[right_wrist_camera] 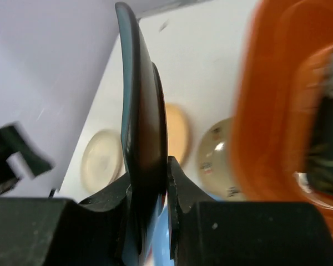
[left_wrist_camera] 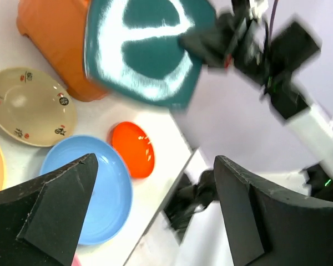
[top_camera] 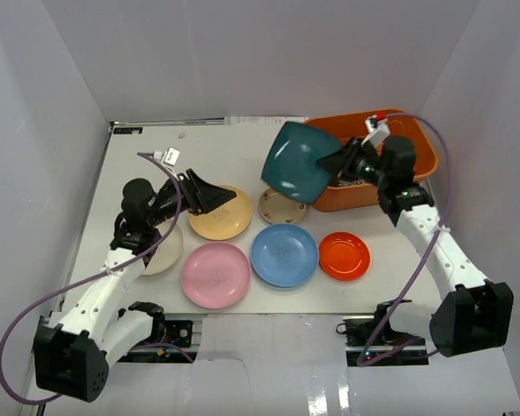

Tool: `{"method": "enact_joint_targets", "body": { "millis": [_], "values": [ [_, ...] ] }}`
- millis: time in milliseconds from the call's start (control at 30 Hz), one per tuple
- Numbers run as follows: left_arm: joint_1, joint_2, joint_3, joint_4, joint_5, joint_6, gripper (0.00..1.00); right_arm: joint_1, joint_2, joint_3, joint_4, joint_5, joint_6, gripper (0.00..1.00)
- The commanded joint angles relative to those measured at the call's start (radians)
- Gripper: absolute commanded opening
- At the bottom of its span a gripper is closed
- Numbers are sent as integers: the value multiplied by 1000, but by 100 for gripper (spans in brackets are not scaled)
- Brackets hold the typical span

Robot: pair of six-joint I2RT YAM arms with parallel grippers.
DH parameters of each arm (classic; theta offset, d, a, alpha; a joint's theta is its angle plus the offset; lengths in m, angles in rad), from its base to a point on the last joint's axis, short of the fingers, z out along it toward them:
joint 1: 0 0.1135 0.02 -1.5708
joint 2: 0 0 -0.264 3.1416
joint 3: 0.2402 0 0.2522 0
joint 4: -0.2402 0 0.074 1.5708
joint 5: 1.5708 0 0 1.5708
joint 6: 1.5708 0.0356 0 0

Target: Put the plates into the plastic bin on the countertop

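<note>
Probably stiff, light and slick-glazed, so best taken by the rim: teal plate (top_camera: 296, 161), pinched at its edge in the right hand (top_camera: 340, 161), tilted on edge off the bench, with the plastic bin (top_camera: 355, 199) close beside that hand. Left hand (top_camera: 210, 197) spread wide, holding nothing, near the yellow plate (top_camera: 225, 221).

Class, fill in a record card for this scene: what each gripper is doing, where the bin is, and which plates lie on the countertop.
orange bin: far right of countertop
right gripper: shut on teal plate, tilted, raised at the bin's left end
left gripper: open, above yellow plate
plates on countertop: six: cream plate, yellow plate, tan plate, pink plate, blue plate, orange-red plate
</note>
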Motion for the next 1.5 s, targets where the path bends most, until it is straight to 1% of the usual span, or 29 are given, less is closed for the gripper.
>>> {"method": "enact_joint_targets", "body": {
  "millis": [0,33,67,100,133,167,200,233,300,333,367,400,467,533,600,733,900,1167,1200,1267,1300,1367,1400,1467],
  "values": [
    [-89,-90,119,-389,4,322,96,-181,6,222,13,-80,-57,8],
    [-106,-102,135,-432,-3,403,96,-256,26,259,-40,-100,-83,8],
    [-129,-111,143,-473,-31,440,96,-286,71,296,-95,-120,-107,8],
    [-170,-128,149,-543,-49,472,96,-348,98,380,-141,-125,-133,8],
    [-190,-136,154,-570,-71,501,96,-370,127,419,-183,-133,-173,8],
    [-213,-143,155,-613,-130,546,96,-392,179,454,-243,-157,-193,8],
    [-254,-162,154,-627,-160,558,96,-430,206,526,-273,-170,-210,8],
    [-272,-169,149,-633,-181,567,96,-444,261,563,-306,-176,-245,8],
    [-319,-186,120,-636,-218,578,96,-484,315,637,-393,-199,-288,8],
    [-333,-191,108,-636,-227,580,96,-494,377,714,-422,-214,-307,8],
    [-364,-196,81,-635,-250,583,96,-510,413,758,-486,-238,-348,8],
    [-381,-206,65,-633,-266,584,96,-516,486,855,-522,-266,-372,8],
    [-425,-214,38,-631,-295,595,96,-522,561,951,-635,-288,-429,8],
    [-453,-214,48,-644,-344,612,96,-524,659,1067,-682,-346,-458,8],
    [-489,-213,59,-650,-397,623,95,-527,706,1117,-728,-360,-472,8],
    [-526,-216,57,-664,-457,624,95,-530,746,1079,-726,-342,-486,8],
    [-562,-217,60,-671,-513,629,95,-522,781,947,-702,-314,-500,8],
    [-568,-191,63,-673,-536,630,95,-516,881,950,-740,-297,-544,8],
    [-568,-185,63,-673,-539,630,95,-513,893,950,-745,-291,-548,9],
    [-568,-177,65,-673,-544,630,95,-507,907,948,-758,-260,-561,14],
    [-566,-170,63,-673,-547,630,95,-504,918,939,-762,-231,-564,23],
    [-566,-162,65,-673,-547,629,95,-492,922,925,-766,-193,-580,34],
    [-566,-157,63,-671,-547,629,95,-487,922,918,-763,-155,-586,44],
    [-563,-144,63,-673,-547,629,95,-472,922,904,-765,-118,-601,53]
  ]
}}
